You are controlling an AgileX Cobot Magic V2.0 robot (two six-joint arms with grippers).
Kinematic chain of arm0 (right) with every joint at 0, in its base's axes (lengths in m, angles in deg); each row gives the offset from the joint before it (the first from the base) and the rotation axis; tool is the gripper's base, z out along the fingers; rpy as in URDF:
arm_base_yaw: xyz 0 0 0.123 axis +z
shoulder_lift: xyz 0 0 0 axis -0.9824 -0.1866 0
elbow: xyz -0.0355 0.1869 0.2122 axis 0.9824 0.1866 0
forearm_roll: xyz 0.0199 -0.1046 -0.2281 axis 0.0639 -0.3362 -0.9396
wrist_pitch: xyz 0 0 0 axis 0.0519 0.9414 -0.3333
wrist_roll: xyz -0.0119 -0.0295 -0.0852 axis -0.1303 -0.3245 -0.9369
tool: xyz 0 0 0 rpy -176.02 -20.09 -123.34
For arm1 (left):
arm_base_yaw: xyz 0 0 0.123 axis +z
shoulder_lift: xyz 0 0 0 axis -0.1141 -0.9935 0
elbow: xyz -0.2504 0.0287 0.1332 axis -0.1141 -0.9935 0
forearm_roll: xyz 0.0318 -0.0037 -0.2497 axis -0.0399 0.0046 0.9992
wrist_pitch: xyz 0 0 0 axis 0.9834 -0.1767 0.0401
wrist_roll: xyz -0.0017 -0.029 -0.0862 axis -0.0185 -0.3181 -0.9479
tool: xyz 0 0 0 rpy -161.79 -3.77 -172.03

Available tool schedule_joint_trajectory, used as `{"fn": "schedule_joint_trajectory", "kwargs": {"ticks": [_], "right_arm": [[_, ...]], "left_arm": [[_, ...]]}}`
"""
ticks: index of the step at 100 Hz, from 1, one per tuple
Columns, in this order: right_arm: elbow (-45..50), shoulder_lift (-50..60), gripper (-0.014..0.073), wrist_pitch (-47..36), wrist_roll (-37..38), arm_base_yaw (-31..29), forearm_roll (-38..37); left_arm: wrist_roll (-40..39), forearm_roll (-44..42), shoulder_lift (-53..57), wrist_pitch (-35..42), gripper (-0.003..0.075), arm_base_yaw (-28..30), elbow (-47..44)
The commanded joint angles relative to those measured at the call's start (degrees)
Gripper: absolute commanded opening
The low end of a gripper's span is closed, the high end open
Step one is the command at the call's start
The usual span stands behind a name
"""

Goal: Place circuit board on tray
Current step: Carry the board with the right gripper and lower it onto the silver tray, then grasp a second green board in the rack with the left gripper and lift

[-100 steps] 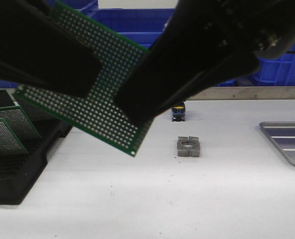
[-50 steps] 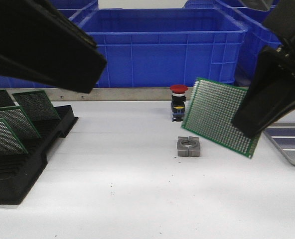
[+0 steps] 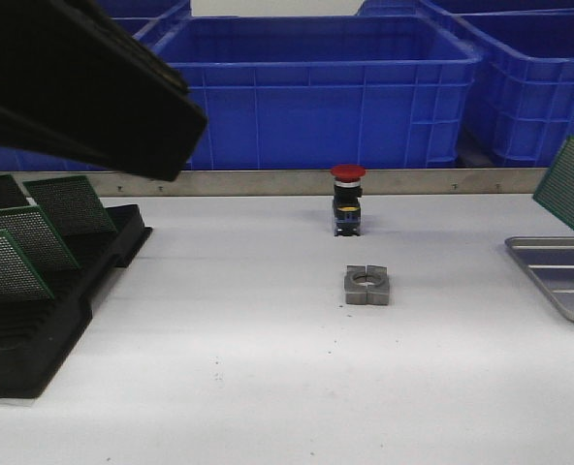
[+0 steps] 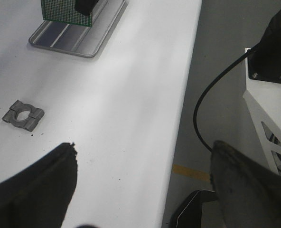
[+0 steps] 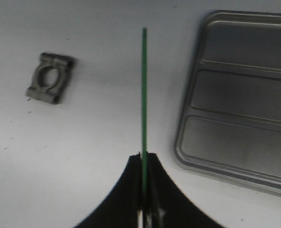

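Observation:
My right gripper [image 5: 144, 159] is shut on a green perforated circuit board [image 5: 144, 90], seen edge-on and held upright in the air. In the front view the board [image 3: 572, 187] hangs at the far right, just above the left end of the grey ribbed tray [image 3: 557, 279]. The tray [image 5: 240, 99] lies flat and empty beside the board. In the left wrist view the board [image 4: 65, 10] shows over the tray [image 4: 60, 40]. My left gripper [image 4: 140, 190] is open and empty, high above the table's front edge.
A black slotted rack [image 3: 45, 320] with several green boards stands at the left. A grey metal clamp block [image 3: 366, 286] and a red push button [image 3: 347, 199] sit mid-table. Big blue bins [image 3: 316, 87] line the back. My left arm [image 3: 74, 87] fills the upper left.
My right gripper has carried the board from the left, in front of the camera, across to the far right over the tray's end. The left gripper has stayed in place.

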Motion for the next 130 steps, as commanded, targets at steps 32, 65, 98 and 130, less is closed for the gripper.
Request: {"fn": "schedule_joint_trajectory", "kwargs": {"ticks": [32, 65, 98, 130], "right_arm": [[-1.58, -4.15, 0.0038, -10.49, -0.04, -1.06, 1.41], [-1.58, -4.1, 0.0582, -11.78, -2.49, -1.06, 1.34], [-1.58, -4.1, 0.0582, -11.57, -2.61, -1.06, 1.34], [-1.58, -4.1, 0.0582, -11.52, -2.61, -1.06, 1.34]], "left_arm": [[-0.01, 3.38, 1.12, 0.4, 0.0538, -0.28, 1.74], [-0.11, 0.94, 1.26, 1.84, 0.0538, 0.03, 1.74], [-0.24, -17.85, 3.25, 7.77, 0.0538, 7.63, 1.74], [-0.47, -36.55, 0.99, 8.17, 0.0538, 17.66, 1.62]]}}
